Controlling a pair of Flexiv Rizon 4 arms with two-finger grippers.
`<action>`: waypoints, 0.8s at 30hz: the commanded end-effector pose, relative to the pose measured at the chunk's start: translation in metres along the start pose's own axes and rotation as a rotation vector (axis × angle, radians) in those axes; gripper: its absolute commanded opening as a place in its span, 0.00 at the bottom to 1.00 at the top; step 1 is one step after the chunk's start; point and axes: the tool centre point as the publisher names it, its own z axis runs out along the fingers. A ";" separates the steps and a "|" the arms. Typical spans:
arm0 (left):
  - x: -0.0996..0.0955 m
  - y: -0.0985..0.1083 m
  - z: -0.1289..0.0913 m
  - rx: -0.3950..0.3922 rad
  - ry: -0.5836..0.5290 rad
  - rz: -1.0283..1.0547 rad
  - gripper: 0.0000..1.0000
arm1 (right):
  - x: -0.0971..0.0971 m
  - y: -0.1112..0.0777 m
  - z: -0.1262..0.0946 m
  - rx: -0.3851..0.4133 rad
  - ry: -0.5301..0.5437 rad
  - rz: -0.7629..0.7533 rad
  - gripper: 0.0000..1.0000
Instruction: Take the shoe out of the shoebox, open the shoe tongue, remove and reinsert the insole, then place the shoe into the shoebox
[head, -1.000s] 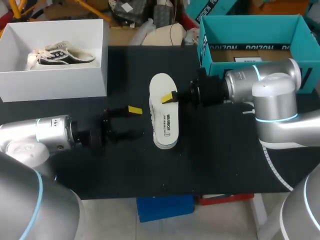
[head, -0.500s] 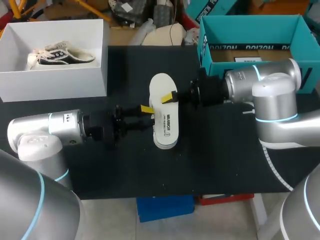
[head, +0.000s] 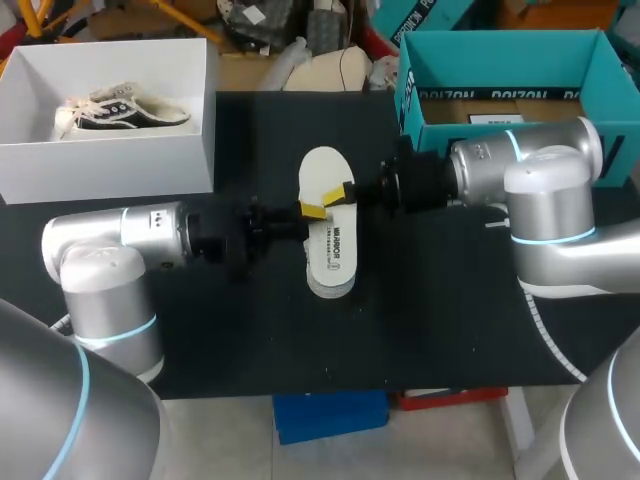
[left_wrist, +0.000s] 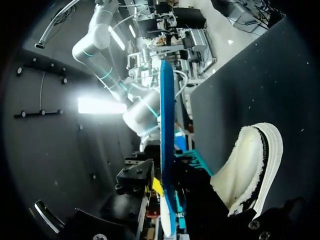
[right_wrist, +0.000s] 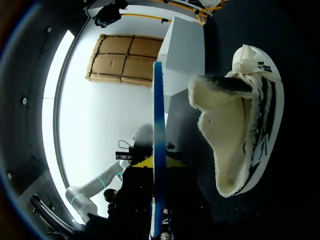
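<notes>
Insole (head: 328, 240), 1, held level over shoe (right_wrist: 235, 150) at middle of table (head: 450, 300); right gripper (head: 340, 193) clamped on 1 edge, likely steadying it for reinsertion. Left gripper (head: 314, 210) at opposite edge; whether closed cannot be told.

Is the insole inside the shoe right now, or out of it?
Out. The right claw holds the insole, with a clear gap between it and the shoe.
</notes>
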 end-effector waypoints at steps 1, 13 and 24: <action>0.005 0.003 0.007 0.011 0.001 0.005 0.09 | 0.001 -0.001 0.001 -0.001 -0.004 0.001 0.00; 0.010 0.004 0.011 -0.003 0.023 -0.003 0.00 | 0.001 -0.001 0.001 -0.001 -0.004 0.001 0.00; 0.012 -0.017 -0.016 -0.043 0.187 -0.058 0.00 | 0.003 -0.008 -0.018 -0.059 -0.167 -0.055 1.00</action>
